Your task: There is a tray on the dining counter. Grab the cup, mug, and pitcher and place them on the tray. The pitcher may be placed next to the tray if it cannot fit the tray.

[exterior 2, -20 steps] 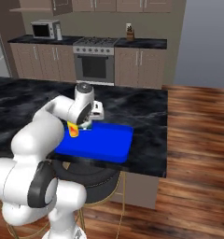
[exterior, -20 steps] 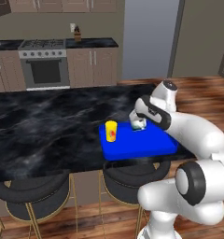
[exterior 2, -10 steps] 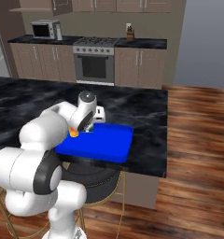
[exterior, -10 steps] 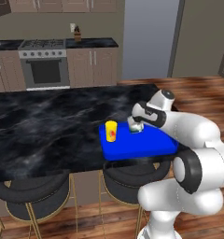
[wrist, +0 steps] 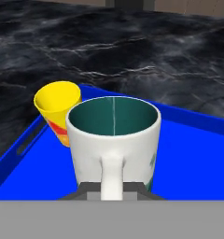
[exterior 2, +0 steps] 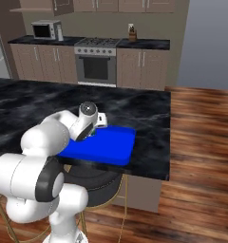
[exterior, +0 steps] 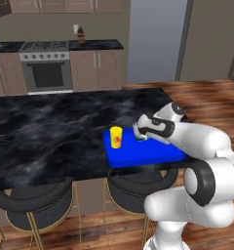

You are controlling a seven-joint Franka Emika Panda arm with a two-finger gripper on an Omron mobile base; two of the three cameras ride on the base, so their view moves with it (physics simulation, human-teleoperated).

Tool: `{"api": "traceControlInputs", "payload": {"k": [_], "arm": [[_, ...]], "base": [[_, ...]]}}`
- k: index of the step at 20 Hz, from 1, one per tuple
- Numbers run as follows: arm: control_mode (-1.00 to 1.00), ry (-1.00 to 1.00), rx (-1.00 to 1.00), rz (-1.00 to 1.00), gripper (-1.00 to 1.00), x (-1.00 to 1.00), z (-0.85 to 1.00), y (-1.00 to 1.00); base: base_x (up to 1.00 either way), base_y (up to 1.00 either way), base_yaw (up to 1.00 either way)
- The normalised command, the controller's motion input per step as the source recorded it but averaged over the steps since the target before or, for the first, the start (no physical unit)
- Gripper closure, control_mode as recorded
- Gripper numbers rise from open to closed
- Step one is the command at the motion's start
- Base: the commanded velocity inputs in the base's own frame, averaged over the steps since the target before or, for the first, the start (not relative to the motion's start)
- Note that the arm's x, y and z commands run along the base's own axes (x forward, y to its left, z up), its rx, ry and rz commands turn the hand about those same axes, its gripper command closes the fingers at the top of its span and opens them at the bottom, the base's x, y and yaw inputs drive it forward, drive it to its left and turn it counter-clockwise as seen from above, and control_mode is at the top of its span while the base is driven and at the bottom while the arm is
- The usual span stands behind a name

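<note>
Gripper (wrist: 112, 190): jaws pinching the mug (wrist: 113, 140) by its handle, over the tray (wrist: 193, 154) | cup (wrist: 58, 109): on tray, just beside mug | tray: at dining counter (exterior: 50, 132) edge, above stools (exterior: 33, 202).

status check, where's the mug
Pincer shut on mug handle, over the tray. Cup on tray just beyond the mug.

My mug (wrist: 113, 144) is white outside and dark teal inside, its handle white too. The cup (wrist: 58, 108) is bright yellow with a red-orange mark low on its side. The tray (wrist: 193, 154) is vivid blue all over. The desk (exterior: 50, 132) is black marble streaked with pale white veins. My fingers (wrist: 91, 190) are dark grey.
</note>
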Motion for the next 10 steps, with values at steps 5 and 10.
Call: {"api": "traceControlInputs", "payload": {"k": [5, 10], "arm": [[-1.00, -0.01, 0.02, 0.00, 1.00, 0.00, 0.00, 0.00], [-1.00, 0.00, 0.03, 0.03, 1.00, 0.00, 0.00, 0.00]], "base": [[0.00, 0.00, 0.00], [0.00, 0.00, 0.00]]}}
